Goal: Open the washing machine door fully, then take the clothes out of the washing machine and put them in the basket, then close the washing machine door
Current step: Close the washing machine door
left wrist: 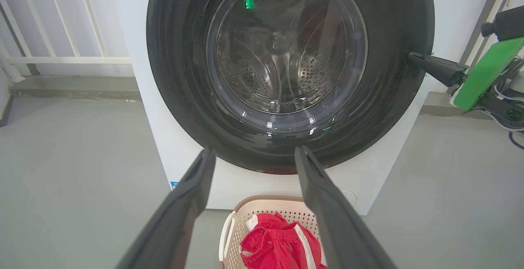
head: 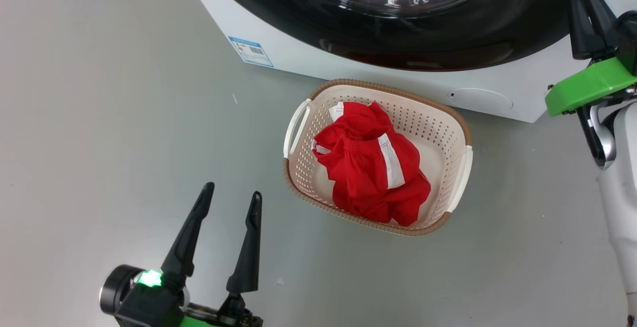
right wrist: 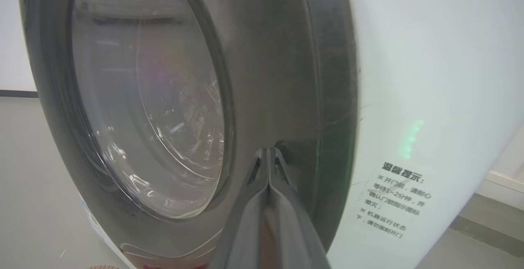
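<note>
Currently the washing machine door [left wrist: 286, 146] lies flush against the front of the washing machine [left wrist: 184, 158], and the perforated drum [left wrist: 307, 72] shows through its glass. The right gripper [right wrist: 268, 151] is clenched, its 2 fingers pressed together with nothing between them. Their tips rest on the door's black rim at the right side of the machine's front, just beside a small recess in that rim. The left gripper [head: 233, 191] is released, its 2 fingers spread wide and empty. It hangs out in front of the machine, well apart from it, pointing toward the door. The basket [head: 448, 133] stands on the grey floor [head: 99, 118] just in front of the machine, below the door. The clothes [head: 371, 167] lie bunched inside it, red with white bands.
</note>
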You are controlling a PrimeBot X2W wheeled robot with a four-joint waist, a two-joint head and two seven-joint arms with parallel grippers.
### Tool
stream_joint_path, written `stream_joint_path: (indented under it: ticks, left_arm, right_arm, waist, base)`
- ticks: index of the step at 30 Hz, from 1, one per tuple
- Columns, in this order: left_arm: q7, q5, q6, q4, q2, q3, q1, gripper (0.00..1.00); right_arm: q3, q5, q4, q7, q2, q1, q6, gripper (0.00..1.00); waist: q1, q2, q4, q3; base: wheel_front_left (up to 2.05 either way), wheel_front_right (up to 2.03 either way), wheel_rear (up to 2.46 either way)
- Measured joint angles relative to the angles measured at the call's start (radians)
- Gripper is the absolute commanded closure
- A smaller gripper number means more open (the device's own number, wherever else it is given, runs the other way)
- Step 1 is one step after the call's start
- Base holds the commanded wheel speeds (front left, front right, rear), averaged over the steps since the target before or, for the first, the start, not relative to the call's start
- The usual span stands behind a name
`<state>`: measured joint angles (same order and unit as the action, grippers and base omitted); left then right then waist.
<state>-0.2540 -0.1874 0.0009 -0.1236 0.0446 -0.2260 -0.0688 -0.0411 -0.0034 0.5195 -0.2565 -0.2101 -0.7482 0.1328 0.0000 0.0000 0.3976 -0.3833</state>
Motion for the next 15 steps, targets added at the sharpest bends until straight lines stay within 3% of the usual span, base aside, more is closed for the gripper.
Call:
stream_joint_path:
  ticks: [15]
  left_arm:
    - [0.0,0.0,0.0,0.009,0.0,-0.007,-0.003,0.0]
  right_arm:
    - [-0.005,-0.029,0.042,-0.008,-0.003,-0.041,0.009,1.0]
  waist:
    - [0.0,0.0,0.001,-0.014]
  base:
    - [0.0,0.0,0.0]
